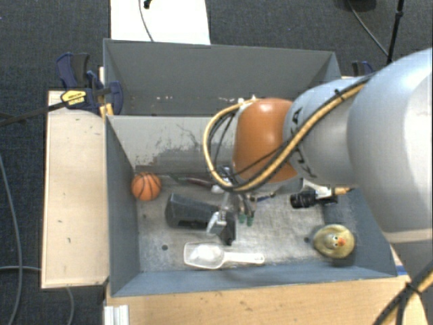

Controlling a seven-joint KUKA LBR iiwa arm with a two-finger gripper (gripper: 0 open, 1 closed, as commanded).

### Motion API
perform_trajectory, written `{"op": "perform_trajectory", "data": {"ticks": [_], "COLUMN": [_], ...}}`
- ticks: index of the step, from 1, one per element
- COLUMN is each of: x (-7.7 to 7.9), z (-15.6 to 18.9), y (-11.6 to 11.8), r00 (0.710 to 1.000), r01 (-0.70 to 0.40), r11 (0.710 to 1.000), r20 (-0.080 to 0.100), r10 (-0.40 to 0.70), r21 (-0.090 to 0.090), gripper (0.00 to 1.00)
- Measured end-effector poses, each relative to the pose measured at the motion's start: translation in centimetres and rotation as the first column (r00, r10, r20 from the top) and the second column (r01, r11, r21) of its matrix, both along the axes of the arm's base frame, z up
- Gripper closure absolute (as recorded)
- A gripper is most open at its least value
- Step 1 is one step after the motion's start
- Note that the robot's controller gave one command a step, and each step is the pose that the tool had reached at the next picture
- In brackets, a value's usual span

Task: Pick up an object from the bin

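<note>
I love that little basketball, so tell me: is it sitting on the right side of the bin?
No, the orange ball lies close by the left wall of the bin.

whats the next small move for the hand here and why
Probably a small shift toward the view's left, centring the hand over the black chunky object; it now sits at that object's right end. The white scoop lies just in front, the orange ball apart by the left wall. The hand's height is hard to judge.
</note>
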State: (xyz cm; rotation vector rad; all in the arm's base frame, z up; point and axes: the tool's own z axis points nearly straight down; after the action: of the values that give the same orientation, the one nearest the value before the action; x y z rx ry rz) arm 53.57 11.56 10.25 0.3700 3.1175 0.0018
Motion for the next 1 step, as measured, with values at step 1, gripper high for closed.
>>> {"op": "perform_trajectory", "data": {"ticks": [1], "x": [-0.15], "z": [-2.06], "y": [0.78], "r00": [0.999], "r01": [-0.052], "r11": [0.999], "r20": [0.003], "r10": [0.052], "r21": [0.000], "gripper": [0.00]}}
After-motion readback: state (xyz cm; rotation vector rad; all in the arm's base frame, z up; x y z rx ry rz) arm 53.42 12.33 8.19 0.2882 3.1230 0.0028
